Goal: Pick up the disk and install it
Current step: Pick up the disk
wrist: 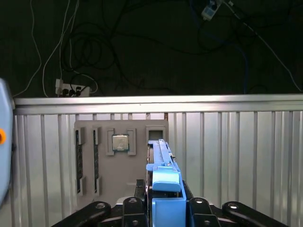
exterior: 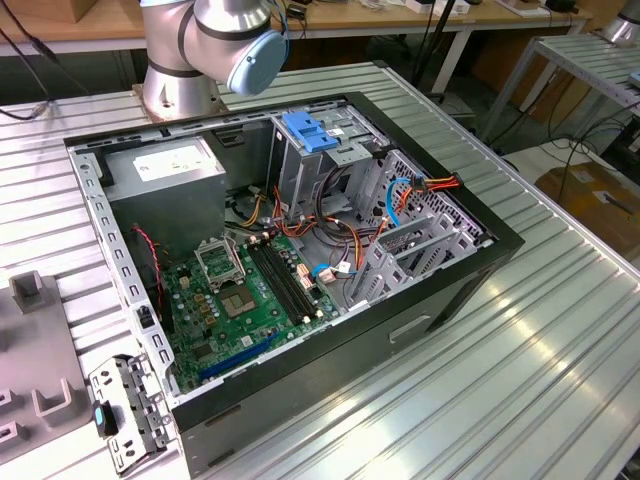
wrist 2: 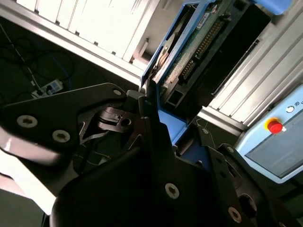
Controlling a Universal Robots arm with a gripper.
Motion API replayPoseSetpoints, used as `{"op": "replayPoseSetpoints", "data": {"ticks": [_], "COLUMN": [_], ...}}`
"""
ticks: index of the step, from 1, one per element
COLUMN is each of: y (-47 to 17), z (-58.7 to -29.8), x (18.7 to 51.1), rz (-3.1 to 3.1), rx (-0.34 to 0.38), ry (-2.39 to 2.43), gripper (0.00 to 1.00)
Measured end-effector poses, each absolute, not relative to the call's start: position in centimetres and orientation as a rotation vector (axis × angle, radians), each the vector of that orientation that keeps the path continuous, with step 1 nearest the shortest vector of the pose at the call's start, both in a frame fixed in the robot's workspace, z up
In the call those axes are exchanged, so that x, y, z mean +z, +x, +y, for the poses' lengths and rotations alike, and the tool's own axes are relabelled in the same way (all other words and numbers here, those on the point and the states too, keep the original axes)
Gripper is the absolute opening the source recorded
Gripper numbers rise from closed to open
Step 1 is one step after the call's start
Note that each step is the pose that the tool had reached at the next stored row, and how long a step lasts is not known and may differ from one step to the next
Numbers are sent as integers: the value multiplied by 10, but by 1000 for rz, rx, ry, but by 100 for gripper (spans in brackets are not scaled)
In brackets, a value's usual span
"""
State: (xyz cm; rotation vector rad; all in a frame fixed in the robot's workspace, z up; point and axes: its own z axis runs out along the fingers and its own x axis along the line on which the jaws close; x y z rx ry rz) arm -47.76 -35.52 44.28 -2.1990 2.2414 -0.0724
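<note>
First wrist view: gripper (wrist: 163, 191) closed tight on the disk (wrist: 165, 179), black fingers (wrist: 140, 188) pressed against both blue rails, disk edge-on, held off the ribbed metal table (wrist: 236, 156). Near that table's edge, a grey tray (wrist: 90, 142) with a chip (wrist: 120, 142) seated in one pocket.
Second wrist view: broad face of the disk, green circuit board (wrist 2: 189, 52) and connector row bared.
Exterior view: open computer case (exterior: 420, 300) mid-table, motherboard (exterior: 250, 300) inside, blue latch (exterior: 308, 133) atop the drive cage, arm base (exterior: 180, 80) on the table just beside the case.
</note>
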Motion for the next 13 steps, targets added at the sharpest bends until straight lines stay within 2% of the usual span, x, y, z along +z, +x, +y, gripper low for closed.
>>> {"op": "replayPoseSetpoints", "data": {"ticks": [13], "y": [-478], "z": [-355], "x": [478], "rz": [2244], "rx": [-67], "ry": [-2202], "gripper": [36]}}
